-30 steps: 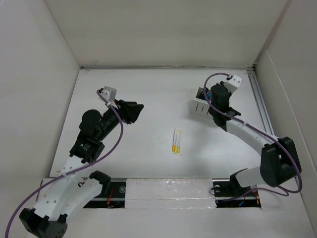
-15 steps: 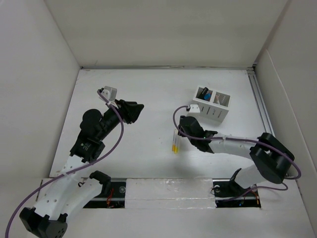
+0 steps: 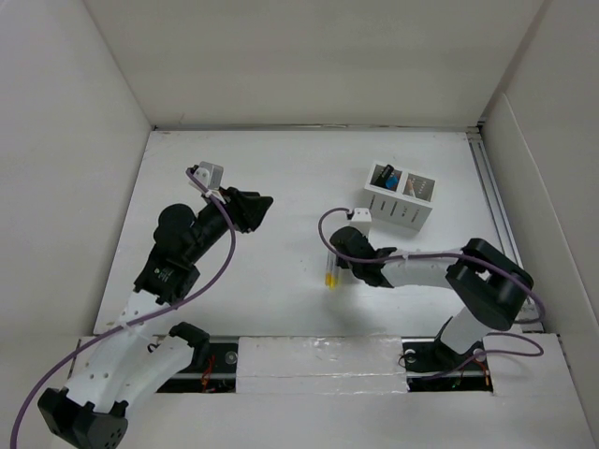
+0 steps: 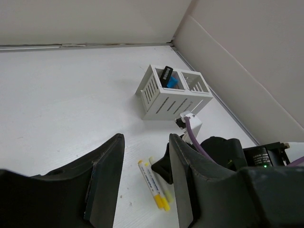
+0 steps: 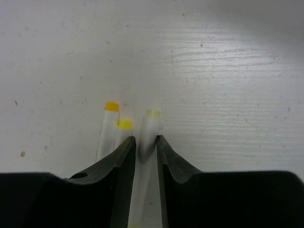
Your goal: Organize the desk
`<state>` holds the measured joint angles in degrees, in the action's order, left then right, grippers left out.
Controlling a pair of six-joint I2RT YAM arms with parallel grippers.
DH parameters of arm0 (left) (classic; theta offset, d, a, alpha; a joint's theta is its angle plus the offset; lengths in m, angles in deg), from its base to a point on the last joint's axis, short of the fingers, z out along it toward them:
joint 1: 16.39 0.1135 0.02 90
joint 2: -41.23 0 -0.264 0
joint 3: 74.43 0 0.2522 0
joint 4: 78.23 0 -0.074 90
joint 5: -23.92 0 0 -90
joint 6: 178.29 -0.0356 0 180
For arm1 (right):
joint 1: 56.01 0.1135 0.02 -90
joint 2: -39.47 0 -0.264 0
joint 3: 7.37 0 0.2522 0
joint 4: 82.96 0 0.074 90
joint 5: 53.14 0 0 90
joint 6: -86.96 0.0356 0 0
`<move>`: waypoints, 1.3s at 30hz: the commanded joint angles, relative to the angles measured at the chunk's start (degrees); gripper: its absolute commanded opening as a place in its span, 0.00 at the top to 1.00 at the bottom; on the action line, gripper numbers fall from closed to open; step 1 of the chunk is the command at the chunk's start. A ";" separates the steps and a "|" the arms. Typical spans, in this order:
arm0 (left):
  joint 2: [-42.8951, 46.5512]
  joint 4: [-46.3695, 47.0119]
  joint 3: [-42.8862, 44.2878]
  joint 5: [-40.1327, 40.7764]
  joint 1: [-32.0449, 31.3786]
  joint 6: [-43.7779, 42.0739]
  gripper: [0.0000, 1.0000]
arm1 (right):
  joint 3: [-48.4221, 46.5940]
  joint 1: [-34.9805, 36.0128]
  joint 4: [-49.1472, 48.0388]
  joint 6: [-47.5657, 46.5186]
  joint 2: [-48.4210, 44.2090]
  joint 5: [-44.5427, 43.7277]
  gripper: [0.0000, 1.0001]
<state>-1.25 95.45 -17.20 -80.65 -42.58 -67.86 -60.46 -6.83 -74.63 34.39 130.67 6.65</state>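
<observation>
Three white markers [image 3: 329, 271] lie side by side on the white desk [image 3: 281, 168]. In the right wrist view two have yellow caps [image 5: 118, 124] and one has a pale cap [image 5: 152, 121]. My right gripper [image 3: 337, 264] is low on the desk, its jaws closing around the pale-capped marker [image 5: 146, 140], which still lies on the surface. My left gripper [image 3: 260, 208] hovers open and empty over the left half of the desk. In the left wrist view the markers [image 4: 154, 183] and the right gripper [image 4: 166, 166] show between its jaws.
A white slotted organizer box [image 3: 401, 198] stands at the back right, holding a black and a blue item [image 4: 168, 78]. A metal rail [image 3: 494, 201] runs along the desk's right edge. White panels wall the desk.
My right arm has swung from the organizer box down to the markers and is closing its jaws around the pale-capped one. The left arm has barely moved.
</observation>
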 commanded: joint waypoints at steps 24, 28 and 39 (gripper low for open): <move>0.73 2.40 0.75 -0.98 -0.17 -0.21 0.61 | -2.60 -4.18 6.05 -0.95 -13.93 -5.56 1.00; 2.13 2.93 0.22 -0.90 -0.17 -0.03 0.61 | -2.24 -11.81 0.77 -5.08 -19.56 -2.39 1.00; 1.79 2.49 0.40 -1.25 -0.17 -0.03 0.61 | -9.36 -33.17 -5.29 -9.83 -19.67 -0.98 1.00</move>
<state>0.10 95.49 -17.20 -81.09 -42.58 -67.84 -65.99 -37.23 -74.69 26.61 109.46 4.64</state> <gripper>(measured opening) 0.389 0.158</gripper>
